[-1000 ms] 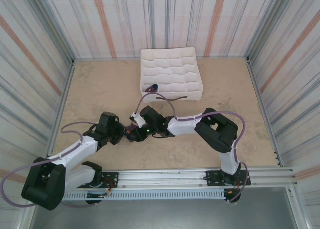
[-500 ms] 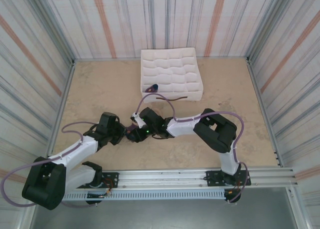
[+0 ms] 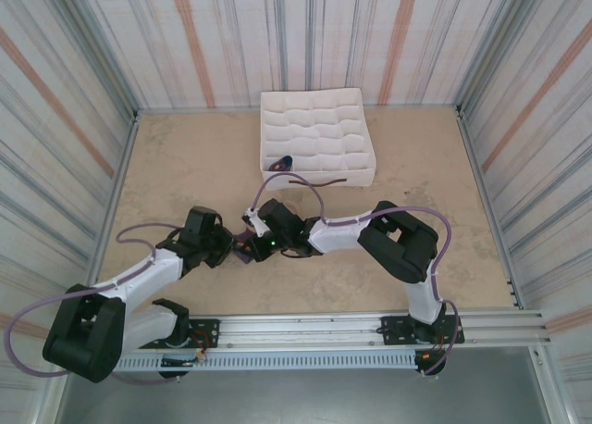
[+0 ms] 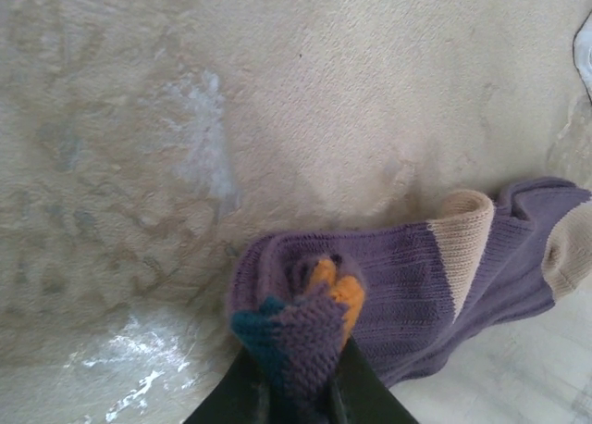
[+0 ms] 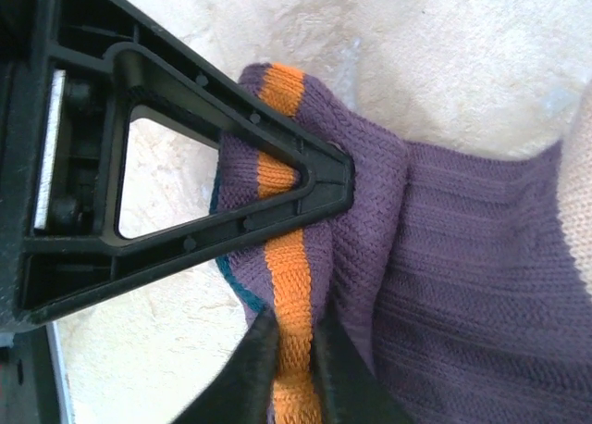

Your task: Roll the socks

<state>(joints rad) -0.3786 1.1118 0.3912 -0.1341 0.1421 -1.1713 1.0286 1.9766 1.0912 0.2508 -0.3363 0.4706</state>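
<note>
Both arms shift a hair. Both left claw (image 4: 298, 392) and right claw (image 5: 294, 368) pinch the socks (image 4: 416, 276) by the orange end, with the purple length running off to each claw's right.

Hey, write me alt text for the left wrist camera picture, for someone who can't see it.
The left gripper pinches the bunched end of a purple sock, where orange and teal fabric shows. The rest of the sock lies to the right on the tan table, with beige patches.
</note>
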